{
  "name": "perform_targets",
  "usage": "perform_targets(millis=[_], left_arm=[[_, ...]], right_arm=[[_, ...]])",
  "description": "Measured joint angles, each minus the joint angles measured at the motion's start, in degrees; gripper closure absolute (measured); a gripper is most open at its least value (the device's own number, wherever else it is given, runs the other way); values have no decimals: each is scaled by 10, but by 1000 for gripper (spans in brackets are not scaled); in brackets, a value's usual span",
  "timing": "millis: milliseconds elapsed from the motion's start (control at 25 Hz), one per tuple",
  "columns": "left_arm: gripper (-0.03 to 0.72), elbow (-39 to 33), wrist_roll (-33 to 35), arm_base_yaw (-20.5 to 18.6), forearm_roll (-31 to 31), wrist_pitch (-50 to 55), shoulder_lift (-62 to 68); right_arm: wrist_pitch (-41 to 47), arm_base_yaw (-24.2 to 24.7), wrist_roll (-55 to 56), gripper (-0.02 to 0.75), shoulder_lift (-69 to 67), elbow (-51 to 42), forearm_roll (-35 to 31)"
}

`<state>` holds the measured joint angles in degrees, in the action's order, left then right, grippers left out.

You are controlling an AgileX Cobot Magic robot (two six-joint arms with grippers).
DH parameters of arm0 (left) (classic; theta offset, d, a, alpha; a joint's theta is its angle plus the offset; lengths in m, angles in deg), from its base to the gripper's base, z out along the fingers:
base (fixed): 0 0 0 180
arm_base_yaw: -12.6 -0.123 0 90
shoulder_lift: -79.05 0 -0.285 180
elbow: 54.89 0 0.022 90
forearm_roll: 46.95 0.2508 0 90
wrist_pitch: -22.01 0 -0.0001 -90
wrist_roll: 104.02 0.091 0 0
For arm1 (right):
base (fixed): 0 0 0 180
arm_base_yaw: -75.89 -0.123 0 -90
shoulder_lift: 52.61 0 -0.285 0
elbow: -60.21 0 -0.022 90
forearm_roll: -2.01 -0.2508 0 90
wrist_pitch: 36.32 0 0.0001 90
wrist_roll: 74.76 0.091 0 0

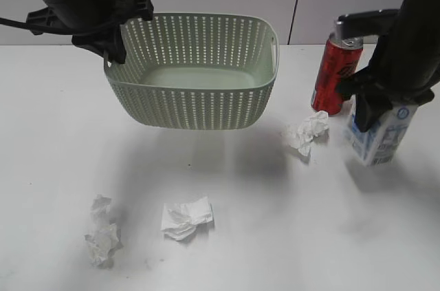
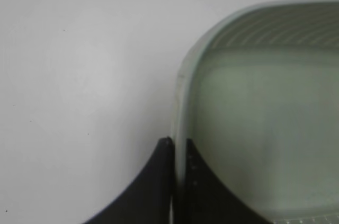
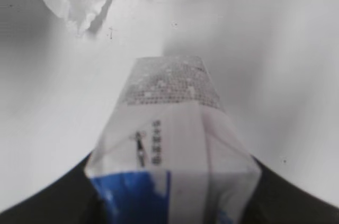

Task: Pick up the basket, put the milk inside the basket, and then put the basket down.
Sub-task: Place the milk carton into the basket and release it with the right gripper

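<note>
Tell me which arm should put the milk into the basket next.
Right. The right gripper is shut on the milk carton, beside the red can. The left gripper is clamped on the basket rim, holding it above the table.

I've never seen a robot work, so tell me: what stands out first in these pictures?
The sage-green basket hangs in the air above the white table, its left rim pinched by the left hand. At the right, the right hand clasps a blue and white milk carton beside a tall red can. Crumpled tissues lie scattered around.

Left claw (image 2: 174, 181) pinching basket (image 2: 265, 118) rim.
</note>
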<state>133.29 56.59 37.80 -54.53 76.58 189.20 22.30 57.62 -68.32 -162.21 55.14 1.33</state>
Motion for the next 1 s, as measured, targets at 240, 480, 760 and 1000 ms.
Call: perform_targets(millis=[240, 480, 760, 1000], left_arm=[[703, 0, -1, 0, 0, 0, 0], [703, 0, -1, 0, 0, 0, 0], [703, 0, 0, 0, 0, 0, 8], [703, 0, 0, 0, 0, 10, 20]], right_arm=[[104, -2, -7, 421, 39, 110, -4], [108, -53, -10, 421, 42, 237, -21], [115, -145, -7, 421, 9, 369, -32], [114, -180, -5, 421, -79, 418, -35]])
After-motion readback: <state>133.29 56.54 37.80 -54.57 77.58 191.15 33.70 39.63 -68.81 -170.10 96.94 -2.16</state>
